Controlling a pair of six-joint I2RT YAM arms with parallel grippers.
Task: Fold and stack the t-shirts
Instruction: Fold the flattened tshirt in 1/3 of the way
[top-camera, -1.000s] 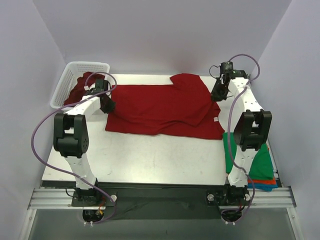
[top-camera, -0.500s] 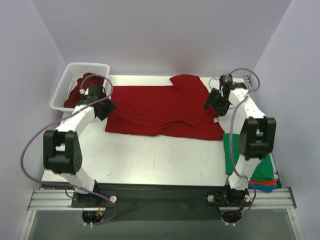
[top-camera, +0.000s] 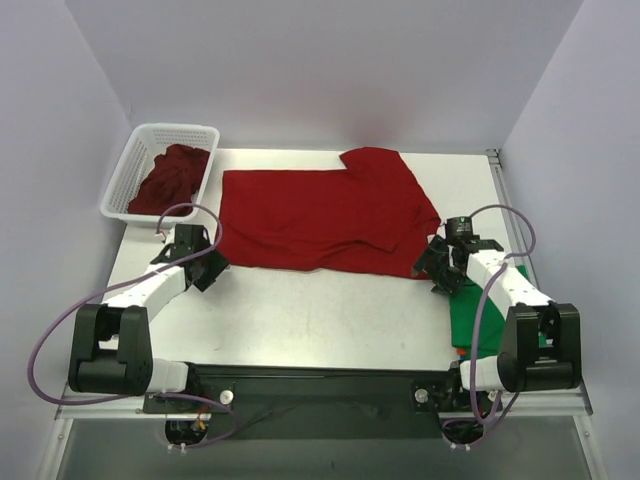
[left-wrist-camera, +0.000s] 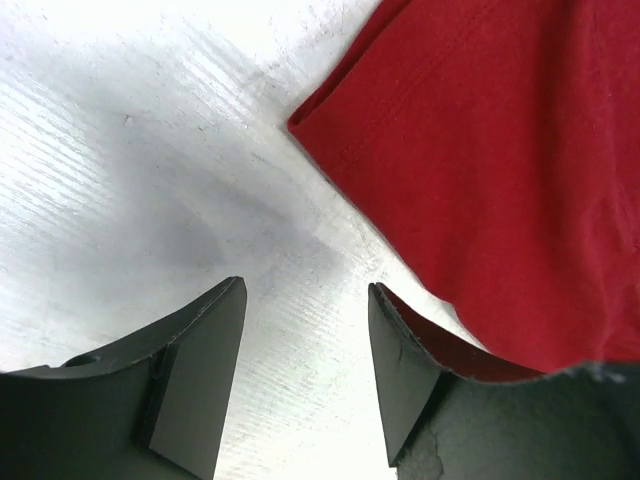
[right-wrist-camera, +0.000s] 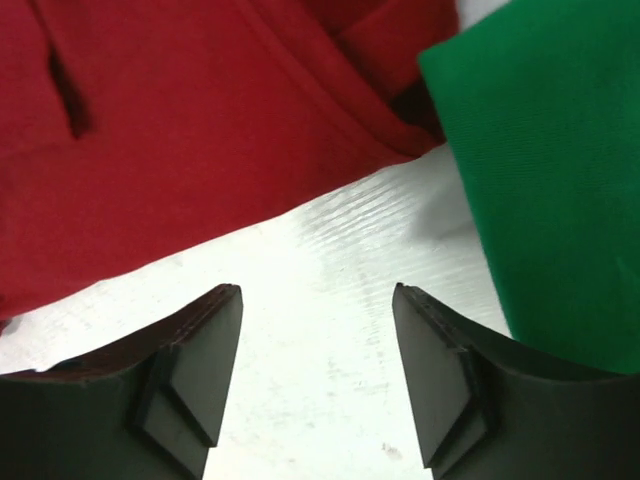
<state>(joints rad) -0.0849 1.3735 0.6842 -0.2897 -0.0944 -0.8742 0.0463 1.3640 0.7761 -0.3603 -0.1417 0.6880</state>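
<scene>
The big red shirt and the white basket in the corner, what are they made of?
The spread deep red t-shirt looks like soft matte knit cloth, likely cotton: it has a stitched hem and limp folds. The white lattice basket looks like moulded plastic: its walls are rigid and evenly pierced.

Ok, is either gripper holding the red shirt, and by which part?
Nothing is held. The left gripper and right gripper are both open over bare table, at the near corners of the red t-shirt.
</scene>
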